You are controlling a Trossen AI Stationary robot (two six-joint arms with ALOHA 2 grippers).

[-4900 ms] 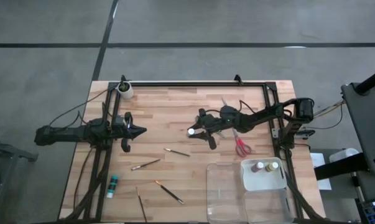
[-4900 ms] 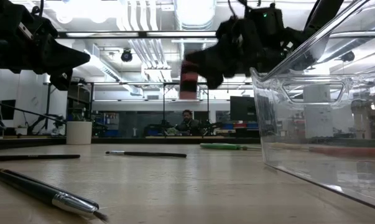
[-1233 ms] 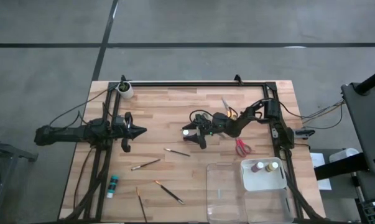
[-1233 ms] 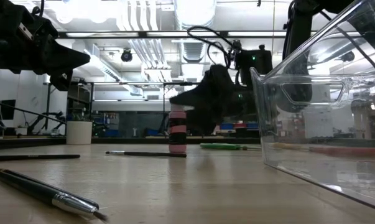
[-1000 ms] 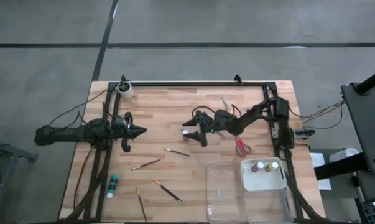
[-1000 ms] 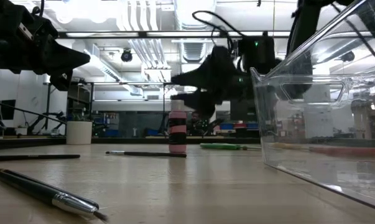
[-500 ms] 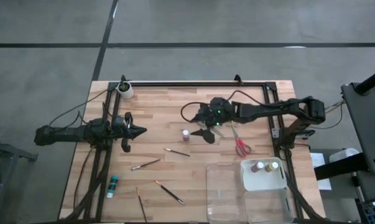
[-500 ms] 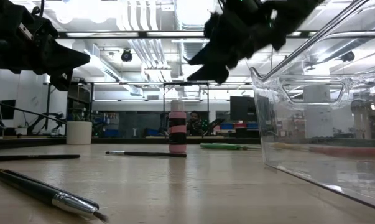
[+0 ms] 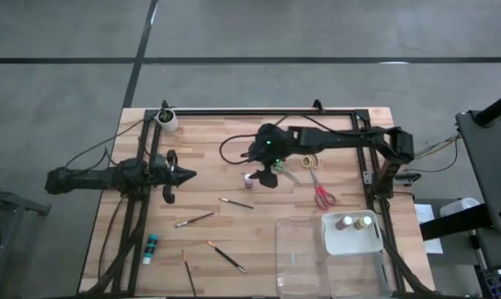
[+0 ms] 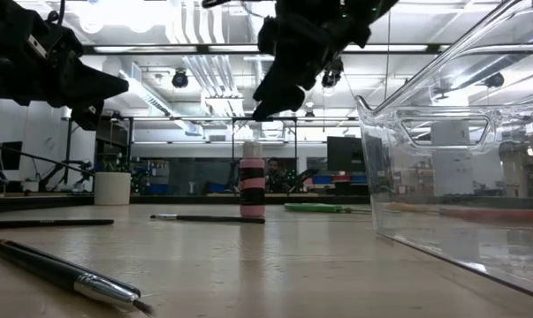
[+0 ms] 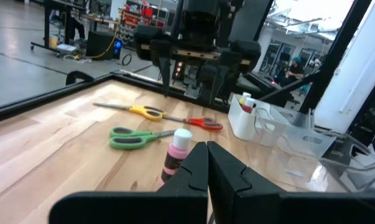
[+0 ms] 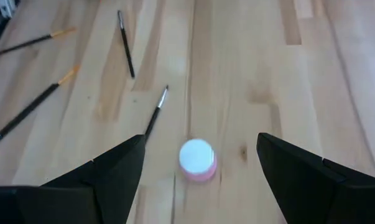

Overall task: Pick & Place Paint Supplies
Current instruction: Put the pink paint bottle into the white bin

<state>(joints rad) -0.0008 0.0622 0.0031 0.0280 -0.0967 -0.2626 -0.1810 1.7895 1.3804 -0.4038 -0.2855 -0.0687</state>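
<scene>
The right claw hangs released, fingers spread wide, directly above the pink paint bottle, which stands upright and free on the wooden surface near its middle. Green scissors, yellow scissors and red scissors lie nearby. The left claw waits clenched and empty at the surface's left side.

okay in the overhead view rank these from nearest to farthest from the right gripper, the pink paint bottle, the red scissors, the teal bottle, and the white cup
From the right gripper, open over mid-table:
1. Pink paint bottle, upright just beside it.
2. Red scissors, toward the right arm's base.
3. White cup, far-left corner.
4. Teal bottle, lying near the left front edge.
</scene>
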